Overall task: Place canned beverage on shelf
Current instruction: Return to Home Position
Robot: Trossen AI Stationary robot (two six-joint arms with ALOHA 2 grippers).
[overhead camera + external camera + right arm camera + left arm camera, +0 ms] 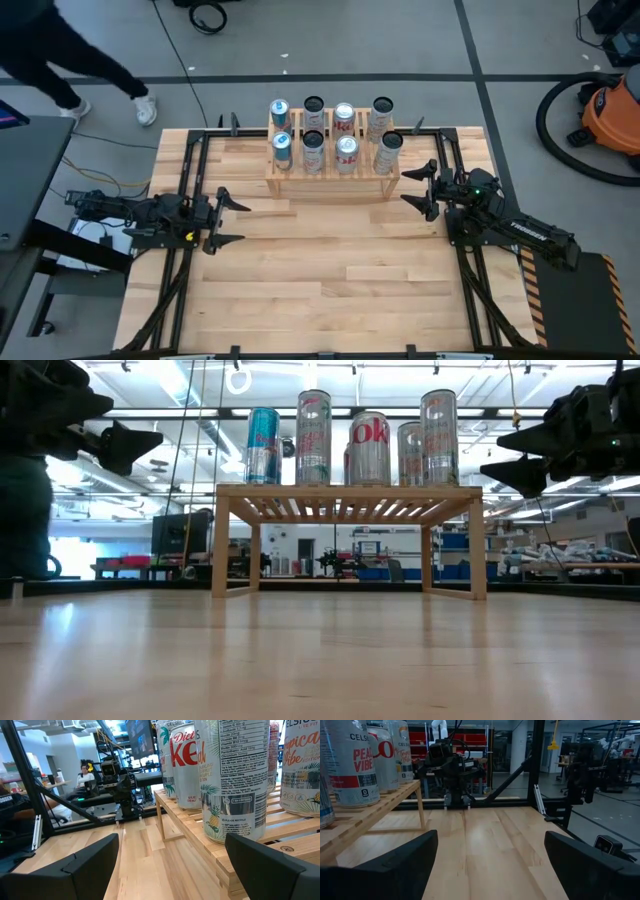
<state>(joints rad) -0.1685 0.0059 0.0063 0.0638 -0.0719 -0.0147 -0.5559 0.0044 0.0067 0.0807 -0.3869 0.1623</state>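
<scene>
Holding nothing, both sets of my jaws stand spread. The left jaws hover over the surface point(330, 290) a little off the left front corner of the shelf point(330, 183). The right jaws hang just beside its right end, close to the pineapple-printed can point(232, 780). Eight cans stand upright on the shelf in two rows of four, so I judge the placing done, with only the pull-back to home left.

The risk sits with my right arm point(520, 232). If it swings wide as it draws away, a finger could clip the shelf's end board or brush that nearest can. These are tall, narrow cylinders on small bases, resting on slats with gaps between them, so a jolt to the rack could rock one into its neighbours. My left arm point(130, 212) has more room, and I think it is the safer one to move.

My fingers are dark, matte and wedge-shaped. The shelf is pale wood, with thin parallel slats on plain square legs. The cans are glossy printed metal, and the Diet Coke can point(187, 765) is stouter than the slim blue can point(263, 445). The surface is smooth light planks with a soft sheen.
</scene>
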